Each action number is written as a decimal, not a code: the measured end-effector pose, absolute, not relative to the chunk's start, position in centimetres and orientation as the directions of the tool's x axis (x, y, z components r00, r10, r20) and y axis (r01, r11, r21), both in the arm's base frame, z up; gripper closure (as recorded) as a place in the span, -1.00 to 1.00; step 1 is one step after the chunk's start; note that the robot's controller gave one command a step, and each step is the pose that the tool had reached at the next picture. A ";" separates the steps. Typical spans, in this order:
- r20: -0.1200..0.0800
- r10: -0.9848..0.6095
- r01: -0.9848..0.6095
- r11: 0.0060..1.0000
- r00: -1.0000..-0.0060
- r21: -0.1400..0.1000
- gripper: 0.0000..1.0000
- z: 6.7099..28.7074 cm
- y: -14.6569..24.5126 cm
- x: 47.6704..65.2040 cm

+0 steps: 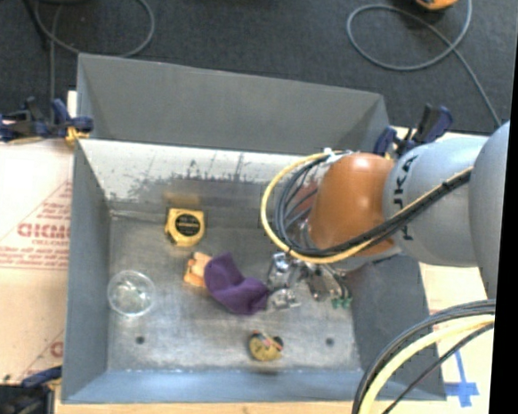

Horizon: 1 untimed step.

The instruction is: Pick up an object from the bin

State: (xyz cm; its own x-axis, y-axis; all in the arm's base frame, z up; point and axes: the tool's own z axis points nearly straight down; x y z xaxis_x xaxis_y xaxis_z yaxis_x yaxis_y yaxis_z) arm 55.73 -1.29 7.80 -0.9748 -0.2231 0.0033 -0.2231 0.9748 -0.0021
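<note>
My gripper (282,284) is low in the bin, right of the middle, under the arm's orange cover. Its tip is at the right edge of a purple cloth-like thing (231,284) that lies crumpled on the bin floor; whether they touch I cannot tell. A small orange and tan piece (197,270) sticks out from the cloth's left side. A small round yellow and brown thing (266,347) lies in front of the gripper, near the front wall.
A yellow tape measure (184,225) lies at the back left of the floor. A clear round cup (131,292) sits at the front left. Something small and green (342,298) shows just right of the gripper. The arm covers the bin's right side.
</note>
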 end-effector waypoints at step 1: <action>-0.005 -0.231 -0.231 0.973 -0.973 -0.002 1.00 23.0 0.7 56.2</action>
